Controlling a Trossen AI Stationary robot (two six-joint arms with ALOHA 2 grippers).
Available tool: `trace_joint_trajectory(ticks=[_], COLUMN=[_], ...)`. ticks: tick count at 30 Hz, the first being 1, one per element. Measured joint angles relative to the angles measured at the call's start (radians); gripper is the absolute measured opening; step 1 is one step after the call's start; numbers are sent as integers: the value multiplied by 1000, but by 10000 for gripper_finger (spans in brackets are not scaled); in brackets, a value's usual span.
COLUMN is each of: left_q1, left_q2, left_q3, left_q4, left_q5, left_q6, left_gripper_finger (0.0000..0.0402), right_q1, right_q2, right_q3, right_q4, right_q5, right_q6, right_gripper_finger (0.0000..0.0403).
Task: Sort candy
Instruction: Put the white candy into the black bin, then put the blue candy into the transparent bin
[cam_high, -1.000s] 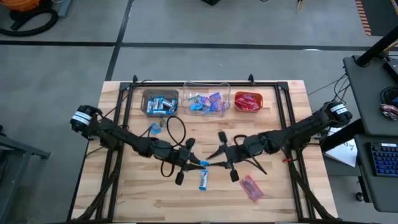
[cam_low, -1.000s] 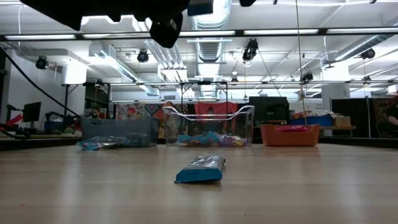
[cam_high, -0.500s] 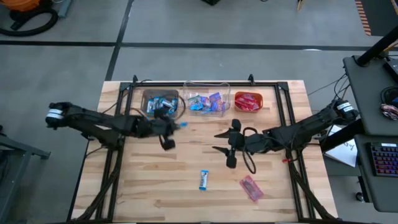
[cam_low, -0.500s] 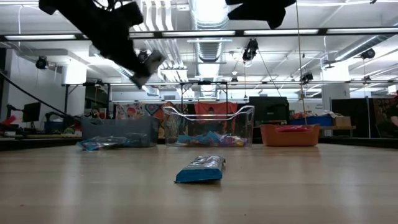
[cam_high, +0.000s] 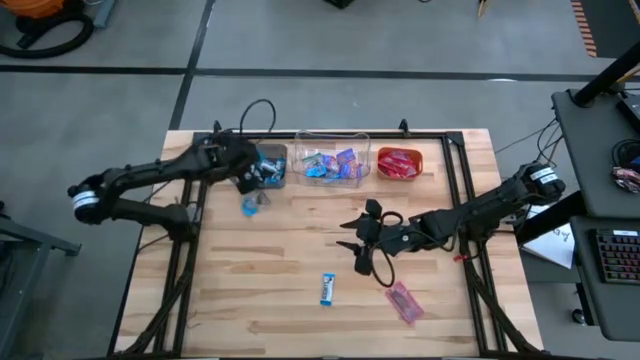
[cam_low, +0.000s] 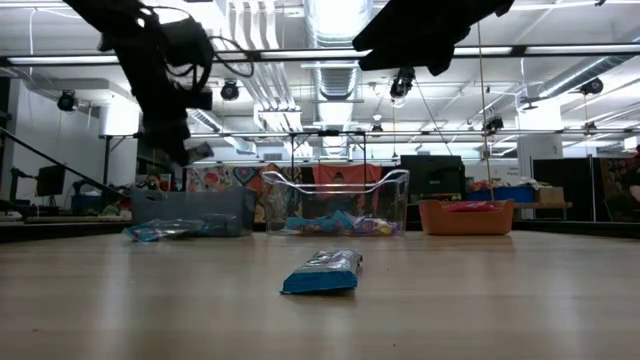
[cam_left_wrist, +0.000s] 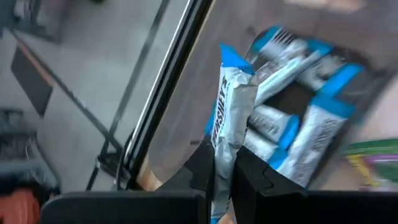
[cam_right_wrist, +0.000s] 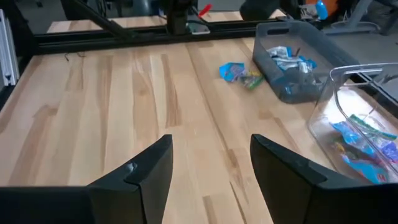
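Risk: blue-and-white candy (cam_left_wrist: 231, 118) pinched in closed jaws of left gripper (cam_high: 249, 172) above grey bin (cam_high: 238, 176) near far edge of surface (cam_high: 300, 240); early or off-centre release likely to drop it beside stray wrappers (cam_high: 252, 205) just outside bin. Right gripper (cam_high: 357, 247), jaws wide and empty, over mid-surface toward right edge. Remaining: blue candy (cam_high: 327, 289) and pink candy (cam_high: 401, 301) toward near edge; clear bin (cam_high: 367, 160), orange bin (cam_high: 380, 174) along far edge; nothing obstructing.
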Motion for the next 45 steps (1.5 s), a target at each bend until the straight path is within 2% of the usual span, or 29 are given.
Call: trace_joint_trajectory(ticks=[3, 7, 13, 19, 21, 23, 27, 31, 36, 39, 42, 45], left_q1=[56, 74, 73, 69, 59, 39, -58, -235, -487, -618, -709, -753], left_q2=[45, 100, 158, 181, 178, 160, 95, 42, 44, 80, 131, 196], left_q3=[0, 12, 62, 147, 174, 194, 193, 188, 188, 188, 187, 187], left_q4=[6, 2, -15, -150, -219, -276, -319, -330, -319, -315, -315, -315], left_q5=[0, 0, 0, 2, 11, 64, 200, 266, 251, 178, 106, 70], left_q6=[-3, -37, -49, -110, -175, -264, -412, -553, -740, -841, -907, -924], left_gripper_finger=[13, 26, 72, 125, 138, 145, 149, 146, 145, 145, 145, 145], right_q1=[2, 3, 3, 3, 3, 3, 3, 3, 3, 3, 3, 3], right_q2=[0, -1, -1, -1, -1, -1, -1, -1, -1, -1, -1, -1], right_q3=[0, 0, 0, 0, 0, 0, 0, 0, 0, -1, -1, -1], right_q4=[1, 2, 4, 0, 1, 1, 0, 0, -1, -1, -1, 0], right_q5=[0, 0, 0, 0, 0, 0, 0, 0, 0, -1, -1, -1], right_q6=[5, 15, 18, 33, 33, 32, 32, 28, 25, 21, 14, 14], right_gripper_finger=[206, 206, 206, 206, 206, 206, 206, 206, 206, 206, 206, 206])
